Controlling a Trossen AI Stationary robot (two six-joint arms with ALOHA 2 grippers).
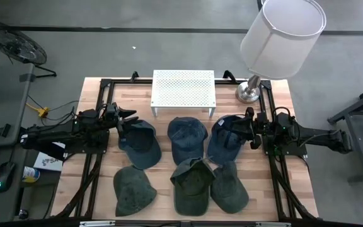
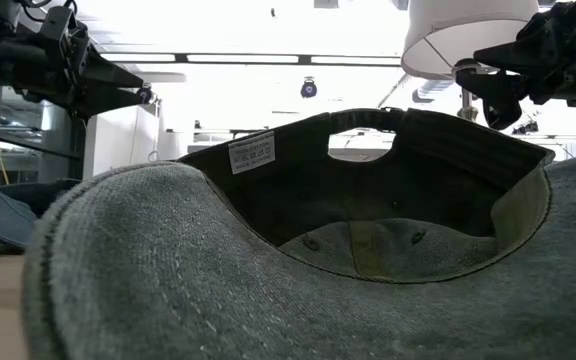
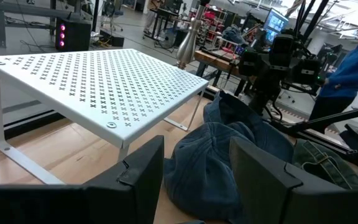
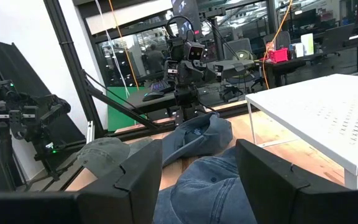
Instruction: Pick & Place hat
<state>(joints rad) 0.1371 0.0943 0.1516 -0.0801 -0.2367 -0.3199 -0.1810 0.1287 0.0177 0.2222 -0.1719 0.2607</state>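
Note:
Six caps lie crown-up or upturned on the wooden table. Three blue denim ones form the far row: left (image 1: 140, 144), middle (image 1: 186, 139), right (image 1: 224, 139). Three green ones form the near row (image 1: 134, 190), (image 1: 192, 185), (image 1: 230, 187); the middle green one lies upturned and fills the low view (image 2: 368, 220). My left gripper (image 1: 131, 118) (image 3: 197, 180) hovers open above the left blue cap's far edge. My right gripper (image 1: 230, 128) (image 4: 201, 186) hovers open over the right blue cap (image 4: 210, 193). Both are raised clear of the table (image 2: 143, 92) (image 2: 498, 90).
A white perforated rack (image 1: 183, 91) (image 3: 92, 81) stands on legs at the table's far middle. A lamp with a white shade (image 1: 282, 34) stands at the far right corner on its base (image 1: 249, 93). A person in blue (image 3: 353, 62) is beyond the table's right side.

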